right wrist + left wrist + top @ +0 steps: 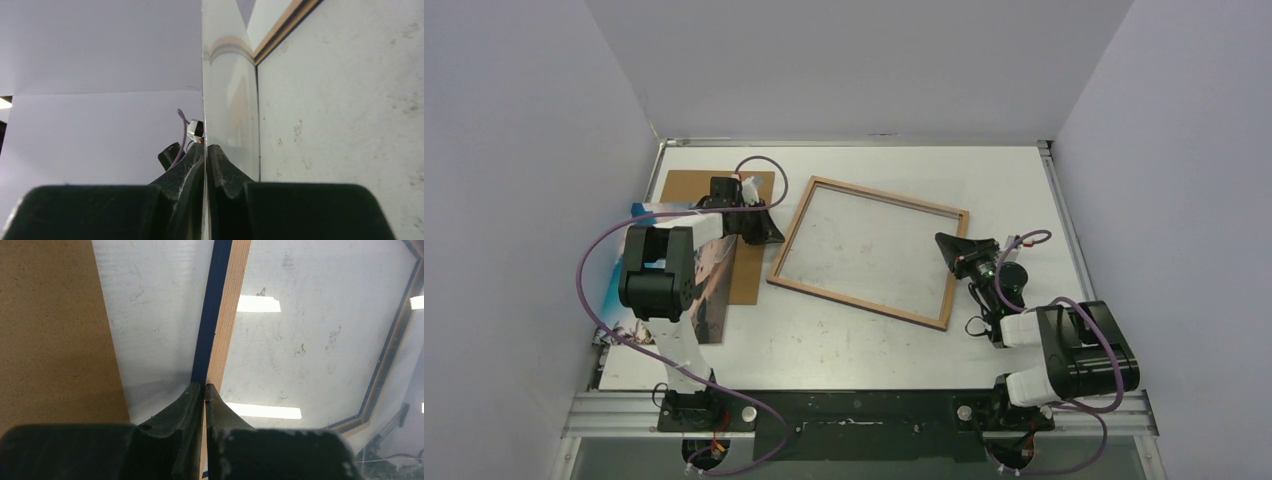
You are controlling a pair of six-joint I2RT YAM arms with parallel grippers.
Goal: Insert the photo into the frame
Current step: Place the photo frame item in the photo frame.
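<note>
The frame [856, 303], wood-brown back up with a clear pane, is touched at its left rail by the left gripper [202, 386] and its pane is held up by the right gripper [205, 146]. The blue-skied photo [652, 211] lies left of the frame.

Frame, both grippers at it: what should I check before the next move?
1. Left gripper shut, tips against the thin rectangular wood-backed, navy-fronted frame's left rail: ok.
2. Right gripper shut on its clear pane: ok.
3. Frame's wooden back faces up: ok.
4. Plain brown backing board lies outside the frame: ok.
5. Blue-sky coast photo print unobstructed: not ok, left arm overhangs it.
</note>
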